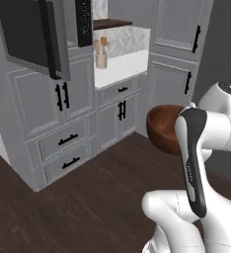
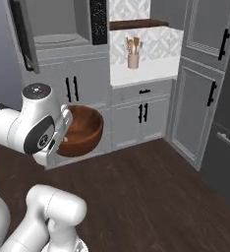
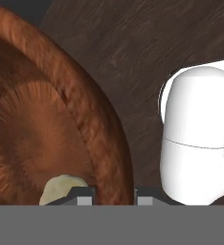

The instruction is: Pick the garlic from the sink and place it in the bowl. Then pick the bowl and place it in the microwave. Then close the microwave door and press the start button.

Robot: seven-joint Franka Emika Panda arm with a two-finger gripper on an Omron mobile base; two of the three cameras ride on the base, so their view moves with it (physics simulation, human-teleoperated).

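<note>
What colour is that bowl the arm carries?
Glossy reddish-brown wood; the bowl shows best in the right base view.

There are no words, numbers or signs clear enough to read anywhere in these pictures.

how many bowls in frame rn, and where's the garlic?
1. The bowl is held up at the arm's wrist, off the floor, in front of the lower cabinets. The garlic lies inside it, by the rim that the jaws pinch. Others may be hidden behind the arm.
</note>
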